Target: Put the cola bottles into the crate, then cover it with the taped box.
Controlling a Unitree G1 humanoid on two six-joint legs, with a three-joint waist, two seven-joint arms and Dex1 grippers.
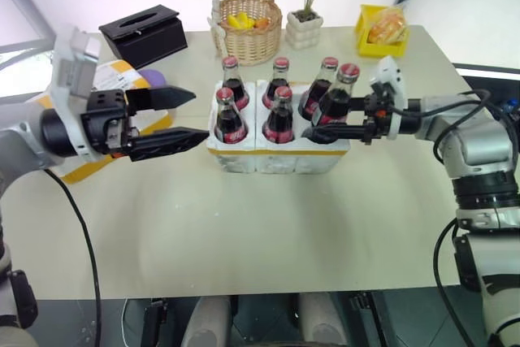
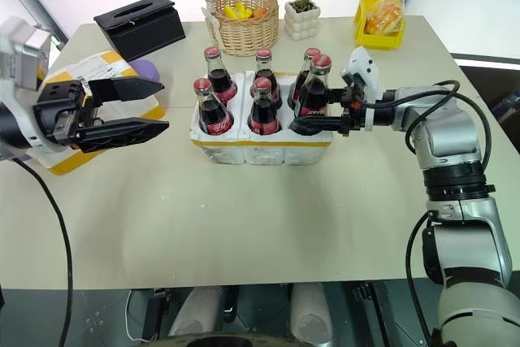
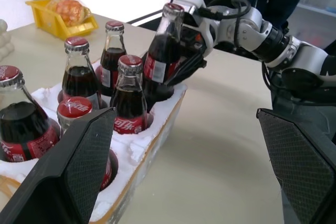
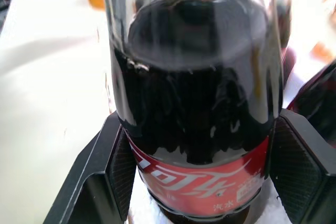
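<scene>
1. So, your right gripper is clamped on a cola bottle — one black finger on each side of its lower body, right at the red label. That bottle sits at the front right corner of the crate, leaning a bit to the right; you can't tell whether its base is down in the well.
2. Five other cola bottles stand in the crate: three along the back row and two in front, all upright with red caps on.
3. Your left gripper is spread wide and holding nothing — it hangs level above the table, pointing at the crate from its left side, just apart from it.
4. Taped box is on the table at the left, behind the left gripper, label side up.
5. Back of the table: a black tissue box, a wicker basket, a small potted plant and a yellow tray with something orange in it.
</scene>
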